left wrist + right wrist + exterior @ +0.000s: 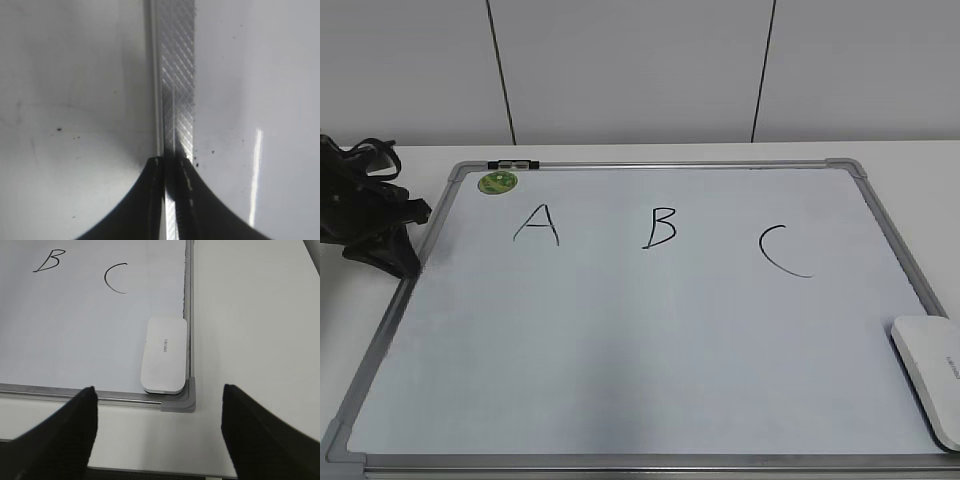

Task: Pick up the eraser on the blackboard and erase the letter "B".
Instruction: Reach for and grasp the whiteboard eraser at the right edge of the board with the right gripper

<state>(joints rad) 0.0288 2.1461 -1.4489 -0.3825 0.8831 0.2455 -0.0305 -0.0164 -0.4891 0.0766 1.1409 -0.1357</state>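
Observation:
The blackboard is a white board with a grey frame, lying flat on the table. The black letter "B" is drawn at its upper middle, between an "A" and a "C". The white eraser lies in the board's near right corner. In the right wrist view the eraser is ahead of my open, empty right gripper, which hovers over the table just off the board's corner; the "B" is far left. My left gripper is shut, tips on the board's left frame.
A round green sticker and a small dark clip sit at the board's far left corner. The left arm lies against the left frame. A white wall stands behind the table. A grey corner cap is by the eraser.

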